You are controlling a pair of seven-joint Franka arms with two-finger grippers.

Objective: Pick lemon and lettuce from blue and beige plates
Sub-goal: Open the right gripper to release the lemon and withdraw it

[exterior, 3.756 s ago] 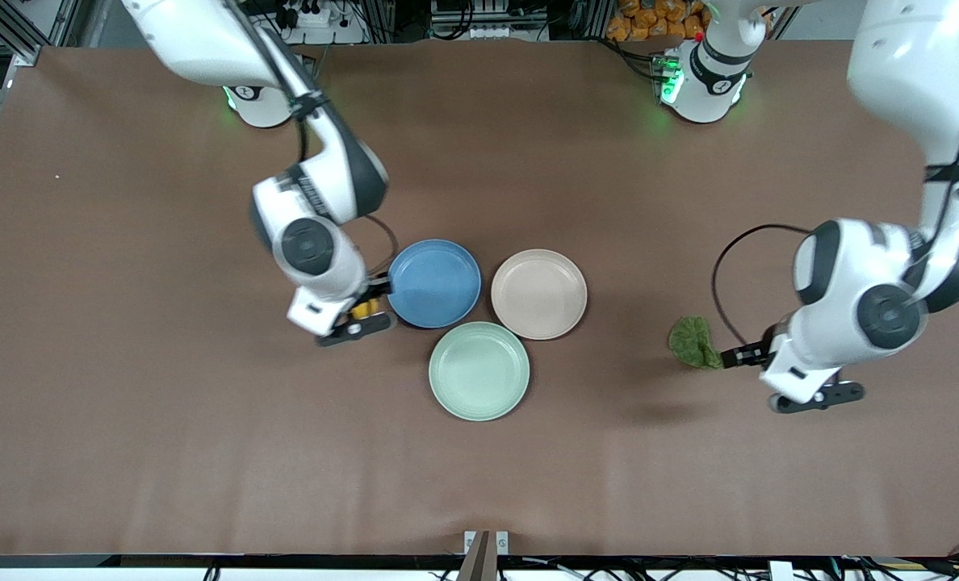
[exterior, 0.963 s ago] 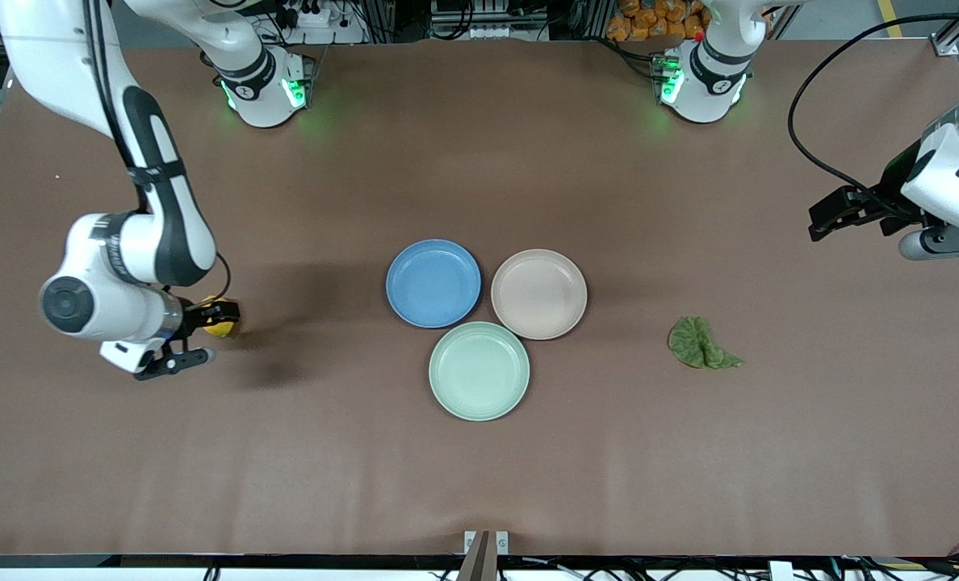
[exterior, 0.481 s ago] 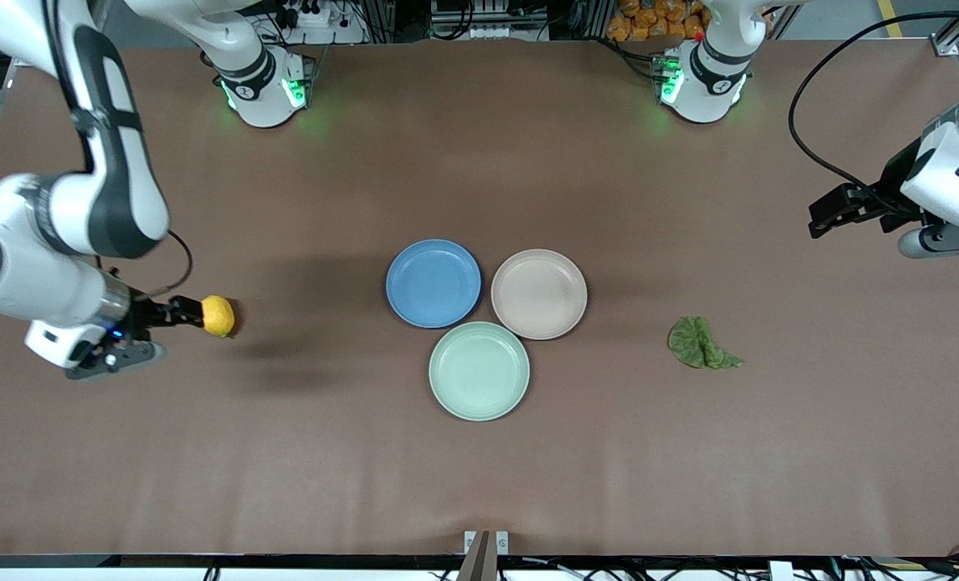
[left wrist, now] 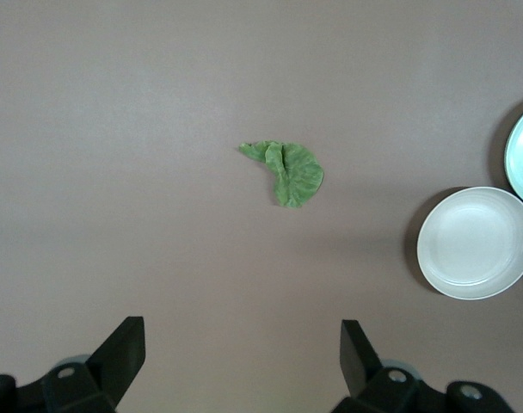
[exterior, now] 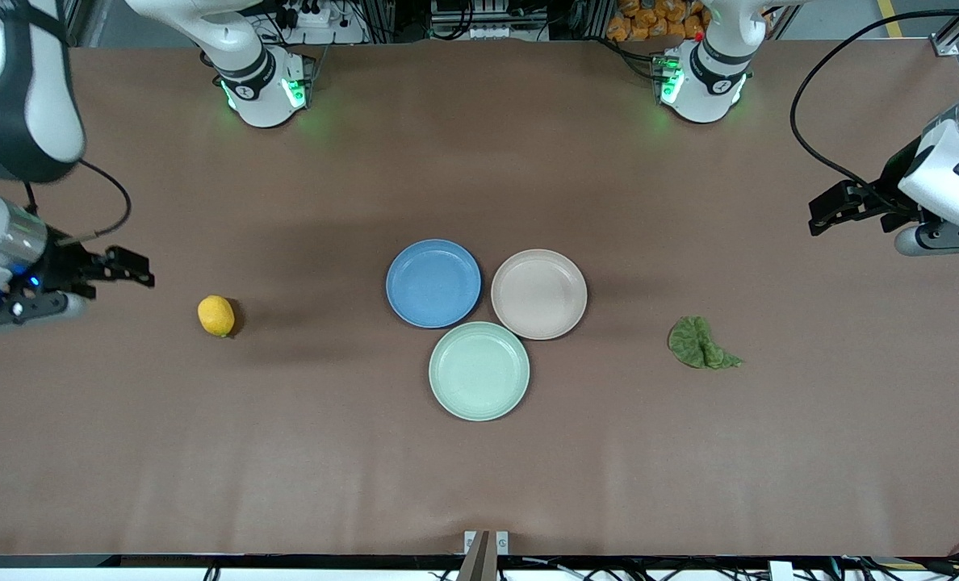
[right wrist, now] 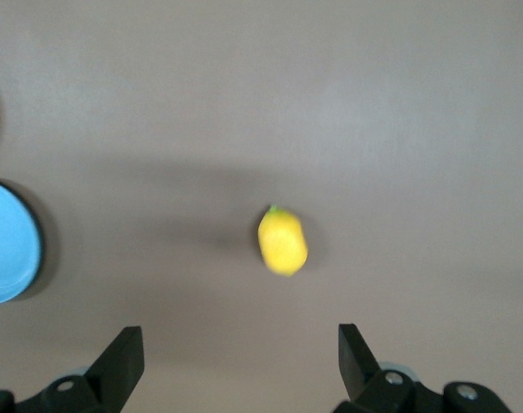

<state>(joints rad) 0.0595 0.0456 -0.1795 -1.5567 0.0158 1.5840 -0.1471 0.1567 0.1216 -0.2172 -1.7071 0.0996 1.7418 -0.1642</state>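
The lemon (exterior: 216, 315) lies on the bare table toward the right arm's end; it also shows in the right wrist view (right wrist: 282, 242). The lettuce (exterior: 699, 344) lies on the table toward the left arm's end, and in the left wrist view (left wrist: 287, 171). The blue plate (exterior: 433, 282) and the beige plate (exterior: 538, 293) stand side by side mid-table, both bare. My right gripper (exterior: 128, 268) is open and empty, raised at the table's edge, apart from the lemon. My left gripper (exterior: 828, 214) is open and empty, raised at the other end.
A mint-green plate (exterior: 479, 370) stands nearer to the front camera, touching the two others. The beige plate (left wrist: 476, 243) and the mint plate's rim (left wrist: 521, 157) show in the left wrist view, the blue plate's rim (right wrist: 8, 242) in the right wrist view.
My right gripper has let go of the lemon, which now lies on the table, and has drawn back up toward the table's edge. The left arm has also moved up.
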